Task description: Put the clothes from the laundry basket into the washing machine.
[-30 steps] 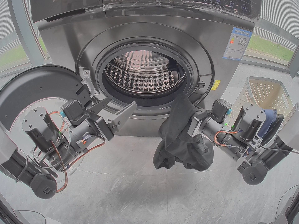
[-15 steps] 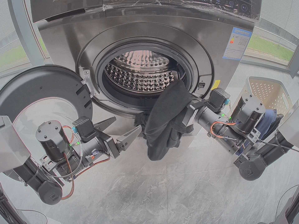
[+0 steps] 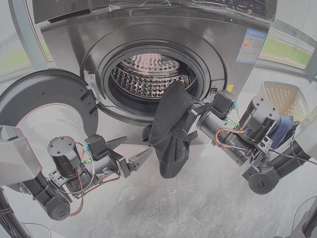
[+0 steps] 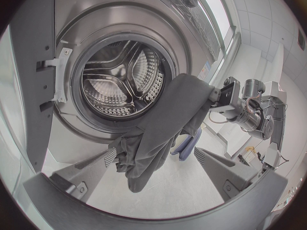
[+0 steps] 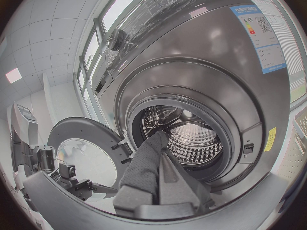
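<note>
The round door (image 3: pixel 43 93) stands swung wide open on its hinge at the left of the washer (image 3: pixel 76 50), its edge just beside the rim of the opening. Below and in front of the door the left gripper (image 3: pixel 138 143) hangs low over the grey floor (image 3: pixel 185 199) – its two fingers spread wide with nothing between them, pointing toward the hanging cloth and apart from it, with open floor beneath. To the right the drum (image 3: pixel 148 80) gapes; the left and middle of its mouth are unobstructed, and the ribbed steel wall shows inside. At the lower right of that mouth a dark garment (image 3: pixel 168 123) is held up: its top fold overlaps the rim of the opening, while the rest hangs down in front of the washer's front panel, its lowest edge above the floor. Whether the cloth touches the rim cannot be told. The right gripper (image 5: pixel 159 163) is closed on this garment – the fabric drapes over the fingers and hides them in the head view, and in the right wrist view the fingers are pressed together with cloth wrapped around them, aimed at the drum. Farther right, beside the washer's corner, stands the pale perforated basket (image 3: pixel 287 99), with blue cloth (image 3: pixel 280 129) lying over its near edge behind the right arm.
</note>
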You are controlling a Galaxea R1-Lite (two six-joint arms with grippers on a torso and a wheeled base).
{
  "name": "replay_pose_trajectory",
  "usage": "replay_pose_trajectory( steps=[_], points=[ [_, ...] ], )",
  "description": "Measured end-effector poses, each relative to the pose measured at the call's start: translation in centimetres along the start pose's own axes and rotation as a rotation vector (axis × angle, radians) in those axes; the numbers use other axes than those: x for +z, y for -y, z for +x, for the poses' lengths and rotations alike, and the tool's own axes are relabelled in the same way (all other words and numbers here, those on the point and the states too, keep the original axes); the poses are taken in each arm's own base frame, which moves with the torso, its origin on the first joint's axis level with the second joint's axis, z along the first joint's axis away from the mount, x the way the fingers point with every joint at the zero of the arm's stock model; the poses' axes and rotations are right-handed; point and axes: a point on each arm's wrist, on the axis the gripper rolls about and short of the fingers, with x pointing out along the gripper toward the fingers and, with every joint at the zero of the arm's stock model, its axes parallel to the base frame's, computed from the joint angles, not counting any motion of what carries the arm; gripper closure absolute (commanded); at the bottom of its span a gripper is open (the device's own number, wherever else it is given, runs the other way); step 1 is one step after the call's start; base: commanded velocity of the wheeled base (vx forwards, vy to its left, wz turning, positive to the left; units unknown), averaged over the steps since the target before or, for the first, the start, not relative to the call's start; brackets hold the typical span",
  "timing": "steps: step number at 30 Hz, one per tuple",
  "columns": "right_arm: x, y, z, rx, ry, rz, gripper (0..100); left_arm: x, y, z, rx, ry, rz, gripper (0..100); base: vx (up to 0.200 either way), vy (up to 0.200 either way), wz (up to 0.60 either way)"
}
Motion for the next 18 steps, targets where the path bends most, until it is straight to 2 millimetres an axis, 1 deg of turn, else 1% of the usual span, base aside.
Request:
replay_pose_trajectory(
  steps=[9, 18],
  points=[
    [0.0, -0.5, 0.4, 0.011, 0.005, 0.005, 100, -1.4, 0.5, 0.2, -0.048, -0.061, -0.011, 0, 0.0, 0.0, 0.0],
    [-0.1, -0.6, 0.5, 0.014, 0.005, 0.006, 100, -3.3, -0.2, 1.7, -0.095, -0.119, -0.026, 0, 0.0, 0.0, 0.0]
  ],
)
